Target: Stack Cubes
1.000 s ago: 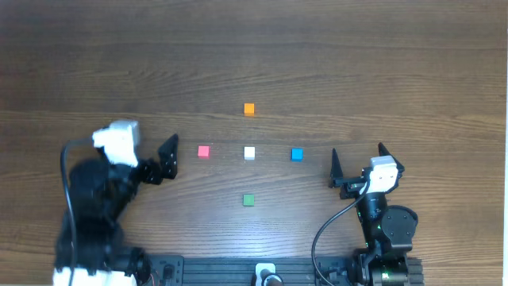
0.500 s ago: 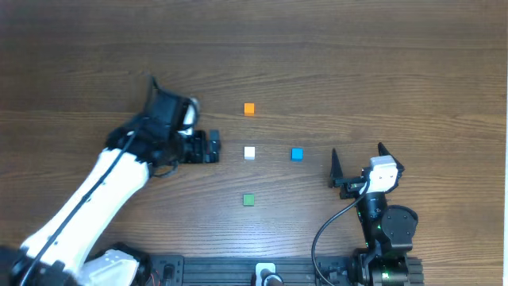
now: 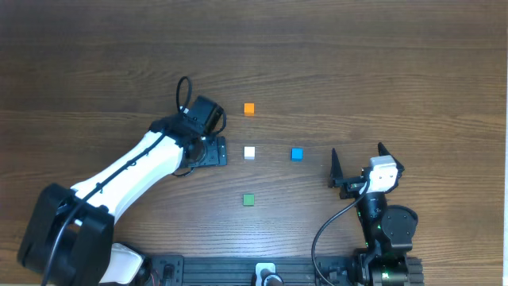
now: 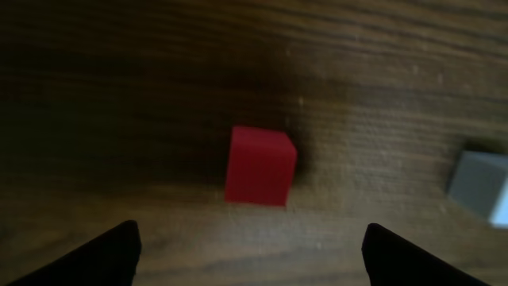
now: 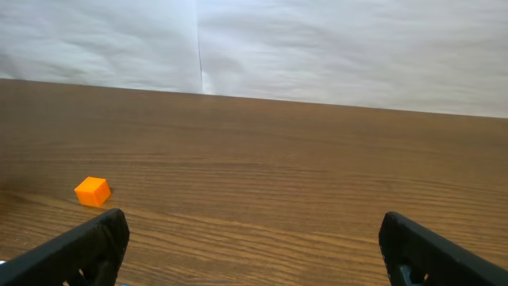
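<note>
Hovering left end effector (image 4: 250,238), released, over red cube (image 4: 260,167), left of white cube (image 3: 250,152). Should be centring cube between fingers, descending straight, clenching flat faces without nudging white. Right end effector (image 3: 356,151) released, sitting near right.

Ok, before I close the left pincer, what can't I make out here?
Top view: red cube covered by the left pincer.
Left wrist view: white cube cut by the frame edge and blurred; left pincer's height over the red cube too blurry to judge.
Right wrist view: right pincer has its fingers cut by the bottom edge.
</note>
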You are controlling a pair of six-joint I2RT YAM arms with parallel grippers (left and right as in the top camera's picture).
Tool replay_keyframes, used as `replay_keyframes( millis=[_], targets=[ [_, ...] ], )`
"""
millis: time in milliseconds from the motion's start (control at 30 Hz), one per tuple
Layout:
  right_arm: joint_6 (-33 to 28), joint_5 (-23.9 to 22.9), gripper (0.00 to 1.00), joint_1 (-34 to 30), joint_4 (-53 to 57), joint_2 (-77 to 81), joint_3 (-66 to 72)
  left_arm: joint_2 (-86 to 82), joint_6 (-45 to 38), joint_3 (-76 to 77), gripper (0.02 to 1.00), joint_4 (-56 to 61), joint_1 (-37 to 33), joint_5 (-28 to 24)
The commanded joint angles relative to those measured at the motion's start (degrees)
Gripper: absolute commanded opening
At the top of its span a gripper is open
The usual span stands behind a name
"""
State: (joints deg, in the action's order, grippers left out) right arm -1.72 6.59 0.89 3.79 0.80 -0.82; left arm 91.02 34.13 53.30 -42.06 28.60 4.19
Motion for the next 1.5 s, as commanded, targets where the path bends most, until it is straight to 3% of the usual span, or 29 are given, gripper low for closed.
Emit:
replay_keyframes(
  millis=[33, 333, 867, 1000, 1200, 1500],
  targets=[
    [-0.09, 0.63, 0.993, 0.28, -0.11, -0.48, 0.5, 2.64, -1.81, 1.01, 0.89, 2.54, 0.15, 2.97],
    [-0.09, 0.63, 0.991, 0.28, -0.11, -0.48, 0.5, 5.55, -5.27, 1.01, 0.886, 5.88, 0.15, 2.95],
    [-0.09, 0.63, 0.993, 0.28, -0.11, -0.48, 0.5, 7.15, -6.73, 0.98, 0.77, 5.95, -0.17, 2.97],
    [-0.11, 0.63, 0.991, 0.28, -0.11, -0.48, 0.5, 7.82, -6.71, 0.98, 0.689, 6.14, -0.17, 2.95],
    [-0.09, 0.63, 0.993, 0.28, -0.11, -0.48, 0.5, 8.33, -6.69, 0.98, 0.467, 6.82, -0.17, 2.75],
    [-0.11, 0.63, 0.991, 0.28, -0.11, -0.48, 0.5, 8.33, -5.7, 0.98, 0.312, 7.41, -0.17, 2.73]
  ],
)
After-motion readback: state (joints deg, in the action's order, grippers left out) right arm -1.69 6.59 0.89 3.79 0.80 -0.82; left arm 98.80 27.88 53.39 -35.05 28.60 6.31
